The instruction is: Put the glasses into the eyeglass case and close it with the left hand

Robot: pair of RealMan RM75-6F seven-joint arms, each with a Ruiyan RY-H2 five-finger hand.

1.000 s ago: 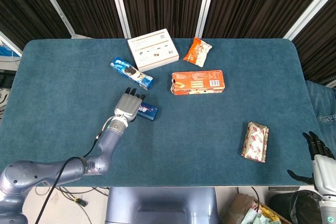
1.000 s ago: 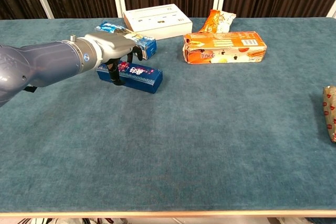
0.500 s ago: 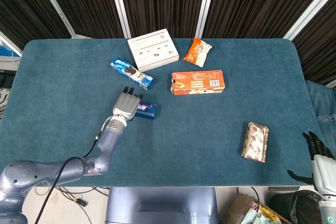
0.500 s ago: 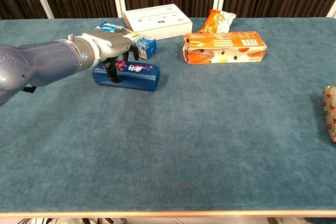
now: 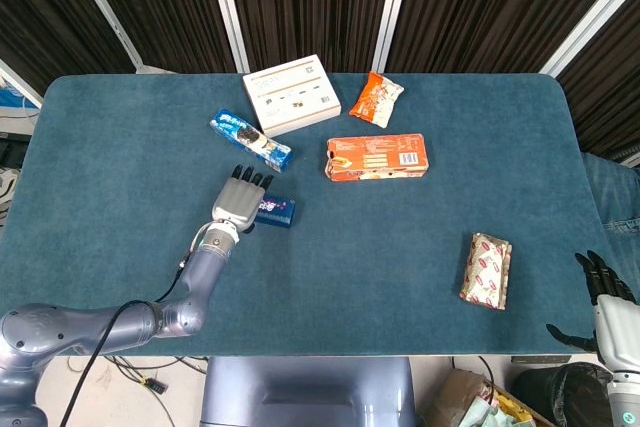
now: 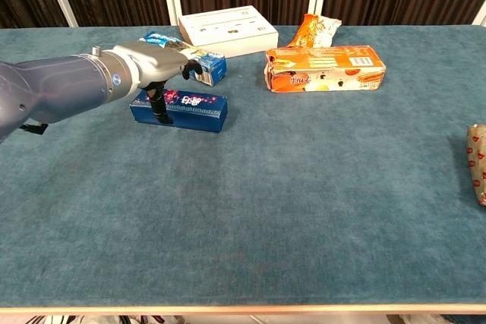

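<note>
My left hand (image 6: 156,67) rests over the dark blue box (image 6: 179,108), thumb at its near side, grip unclear, and with no glasses or eyeglass case visible, I risk handling the wrong item while my right hand (image 5: 603,299) idles open.

Your left robot hand (image 6: 156,71) has dragged the dark blue rectangular box (image 6: 180,110) leftward along the counter, turning it more square-on than a second ago.
</note>
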